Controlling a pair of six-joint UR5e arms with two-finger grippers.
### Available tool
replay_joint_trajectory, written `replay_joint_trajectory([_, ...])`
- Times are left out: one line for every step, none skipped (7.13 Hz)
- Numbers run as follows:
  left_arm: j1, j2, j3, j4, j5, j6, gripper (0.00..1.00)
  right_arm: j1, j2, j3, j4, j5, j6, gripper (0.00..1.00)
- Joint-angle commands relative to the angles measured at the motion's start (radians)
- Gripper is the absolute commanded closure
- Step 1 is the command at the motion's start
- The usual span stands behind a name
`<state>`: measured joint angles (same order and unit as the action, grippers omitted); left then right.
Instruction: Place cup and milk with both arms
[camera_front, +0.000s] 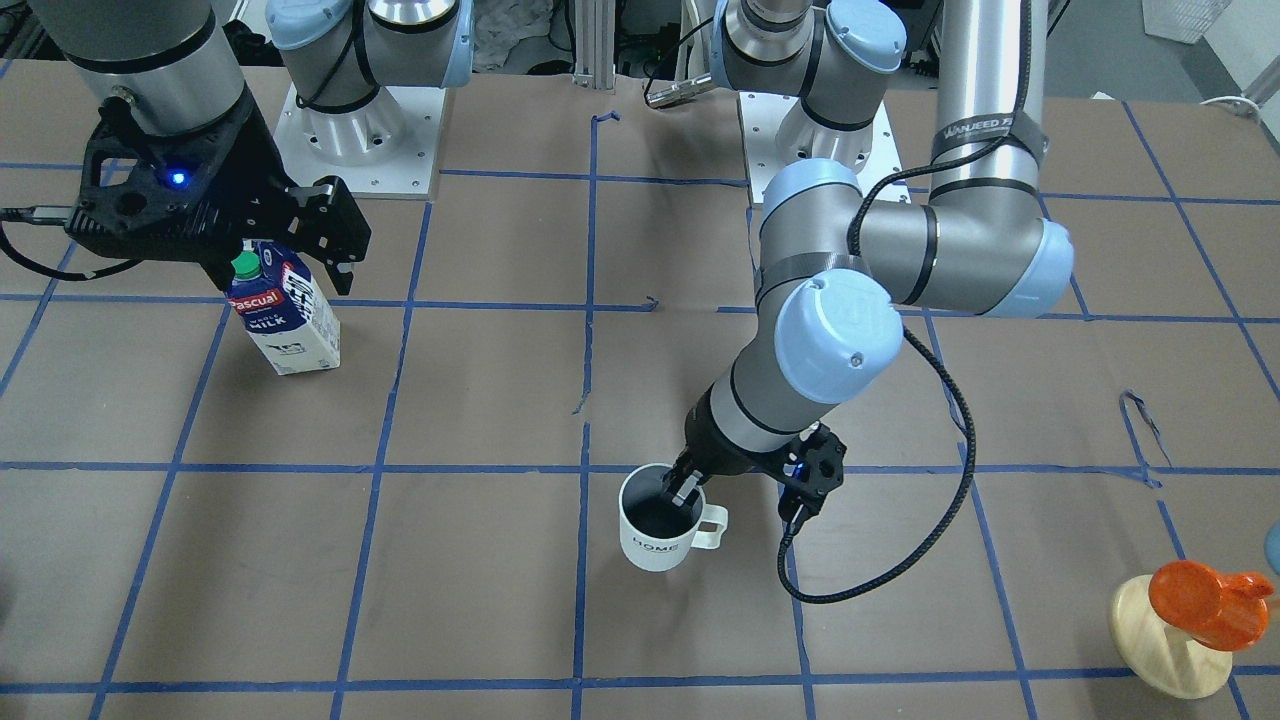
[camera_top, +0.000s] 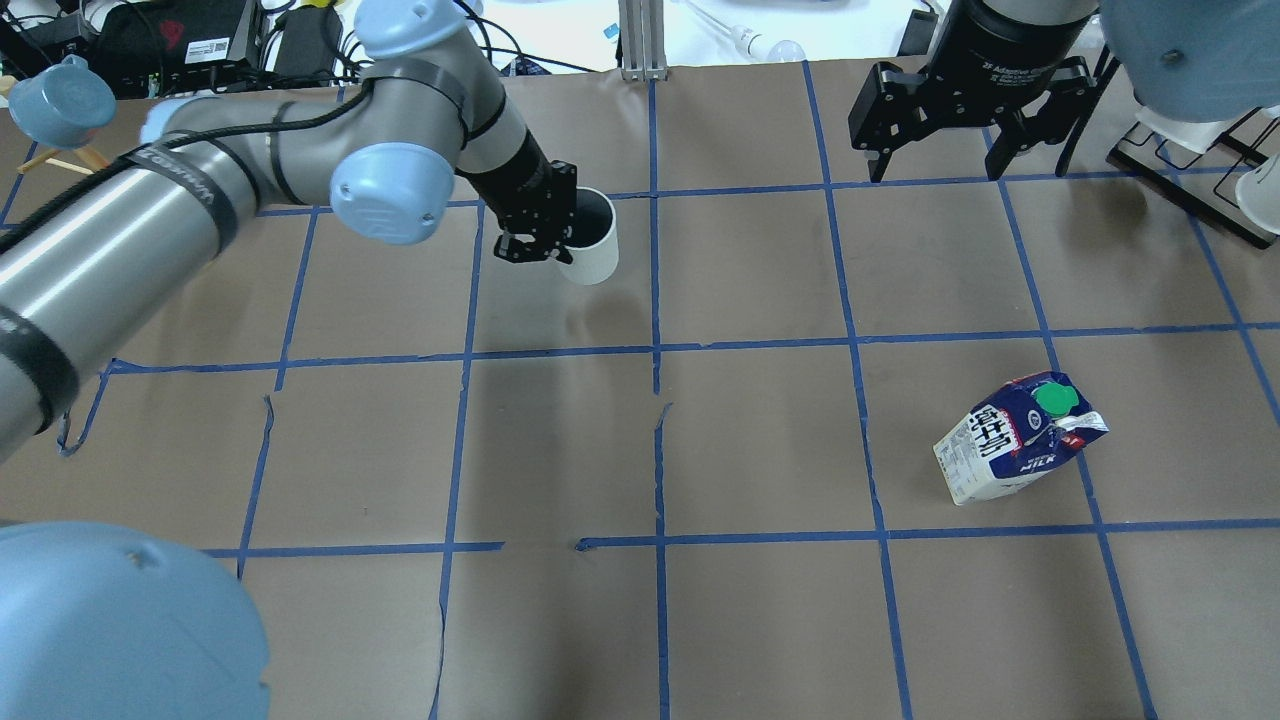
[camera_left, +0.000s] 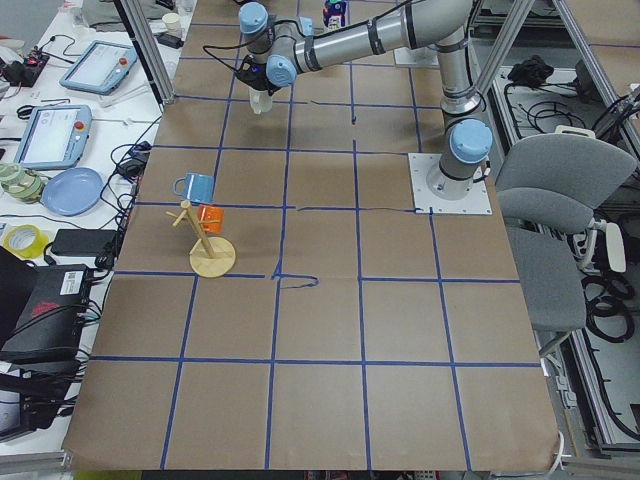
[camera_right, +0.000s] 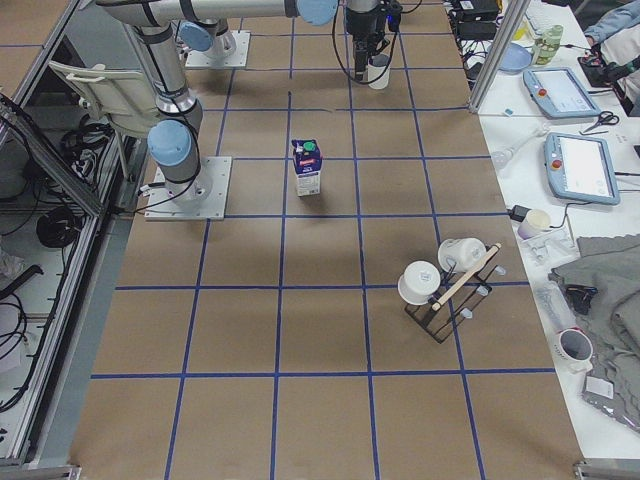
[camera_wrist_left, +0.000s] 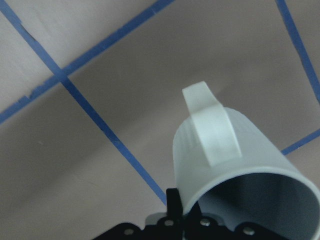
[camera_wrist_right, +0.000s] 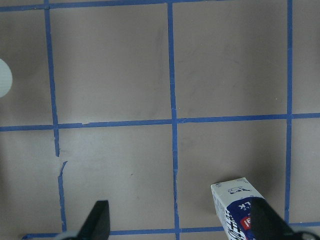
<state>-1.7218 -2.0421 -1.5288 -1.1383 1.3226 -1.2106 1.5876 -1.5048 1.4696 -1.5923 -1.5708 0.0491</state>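
**Cup clamped by the left claw; milk stands free below the right**

Cup (camera_front: 655, 545), front-facing view: white with a dark inside and "HOME" on its side, it sits at about 6 o'clock from the middle of the brown desk (camera_front: 480, 400). Its handle (camera_front: 712, 528) points to 3 o'clock. The left claw (camera_front: 685, 490) comes in from 1 o'clock and is clamped on the cup's wall, one finger inside the mouth. Whether the base touches the desk I cannot tell. The milk (camera_front: 290, 320) stands upright at 9 o'clock, green cap on top. The right claw (camera_front: 280, 278) hangs over it, jaws spread wide.

Overhead view: the cup (camera_top: 595, 262) is at 11 o'clock from the centre, with the left claw (camera_top: 535, 250) on its 9 o'clock rim. The milk (camera_top: 1010, 450) is at 4 o'clock, well apart from the cup. The right claw (camera_top: 935, 170) shows at 1 o'clock, its fingers apart.

Left-side view: the cup (camera_left: 260, 102) is small at 11 o'clock. A wooden mug tree (camera_left: 205, 245) stands near the 9 o'clock edge.

Right-side view: the milk (camera_right: 308, 170) stands alone near 12 o'clock from the centre, the cup (camera_right: 377, 72) beyond it. A cup rack (camera_right: 445, 290) is at 4 o'clock.

Left wrist view: the cup (camera_wrist_left: 235, 165) fills the 5 o'clock corner, its handle toward 12 o'clock and its wall caught at the bottom edge.

Right wrist view: the claw (camera_wrist_right: 182, 220) has both fingers at the bottom edge, far apart. The milk (camera_wrist_right: 237, 205) is far below at 5 o'clock, clear of them.
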Motion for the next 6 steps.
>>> replay_joint_trajectory([-0.042, -0.049, 0.001, 0.045, -0.058, -0.151, 1.00, 0.000, 0.000, 0.000, 0.000, 0.000, 0.000, 0.00])
replay_joint_trajectory([-0.045, -0.056, 0.001, 0.072, -0.063, -0.179, 1.00, 0.000, 0.000, 0.000, 0.000, 0.000, 0.000, 0.00])
replay_joint_trajectory([-0.051, -0.067, 0.001, 0.081, -0.063, -0.225, 1.00, 0.000, 0.000, 0.000, 0.000, 0.000, 0.000, 0.00])
replay_joint_trajectory([-0.054, -0.075, 0.001, 0.112, -0.063, -0.230, 1.00, -0.003, 0.002, 0.000, 0.002, 0.000, -0.002, 0.00])
replay_joint_trajectory([-0.055, -0.075, 0.001, 0.126, -0.062, -0.228, 0.71, -0.005, 0.003, 0.002, 0.002, 0.000, -0.005, 0.00])
replay_joint_trajectory([-0.055, -0.075, 0.001, 0.133, -0.062, -0.228, 0.10, -0.009, 0.003, 0.014, 0.003, 0.000, -0.005, 0.00])
